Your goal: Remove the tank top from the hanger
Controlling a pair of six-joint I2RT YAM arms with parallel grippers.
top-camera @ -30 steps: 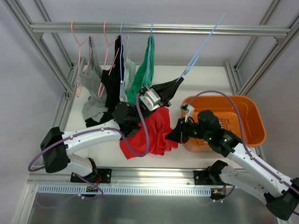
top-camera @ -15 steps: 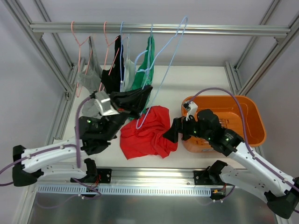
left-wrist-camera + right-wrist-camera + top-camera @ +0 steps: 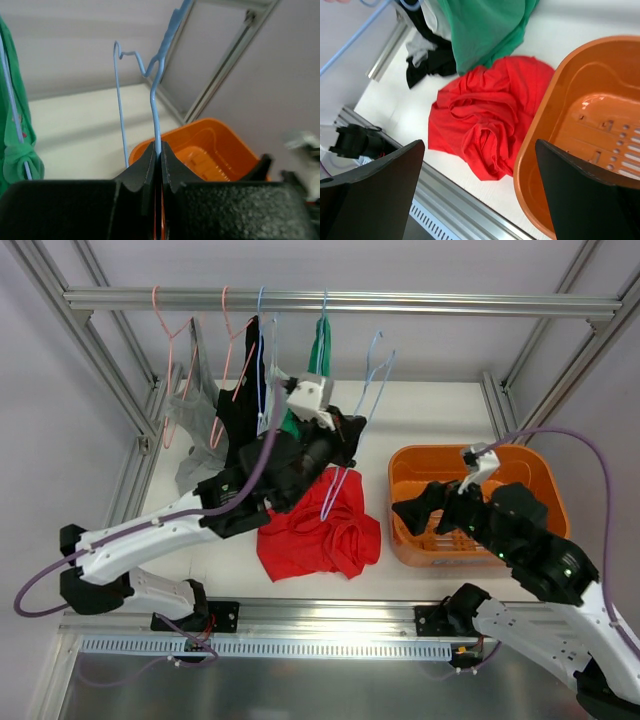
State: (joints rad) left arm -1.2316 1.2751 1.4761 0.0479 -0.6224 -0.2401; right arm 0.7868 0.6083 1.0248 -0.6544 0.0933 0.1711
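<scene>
The red tank top (image 3: 320, 535) lies crumpled on the white table, off any hanger; the right wrist view shows it (image 3: 490, 120) below and beside the basket. A bare blue hanger (image 3: 365, 390) hangs tilted in the air below the rail. My left gripper (image 3: 345, 435) is shut on its wire, and in the left wrist view the wire (image 3: 153, 100) rises straight out of the closed left gripper (image 3: 158, 147). My right gripper (image 3: 420, 512) is open and holds nothing; it hovers at the basket's left rim, with the tank top showing in the right gripper's (image 3: 480, 200) wide gap.
An orange basket (image 3: 530, 475) stands at the right of the table. Grey (image 3: 190, 430), black (image 3: 240, 410) and green (image 3: 315, 370) garments hang on hangers from the top rail (image 3: 450, 305). Aluminium frame posts run along both sides.
The left arm swung the blue hanger to the left, then back right toward the middle. The right gripper opened and drew back to the right, away from the tank top, over the basket's rim.
</scene>
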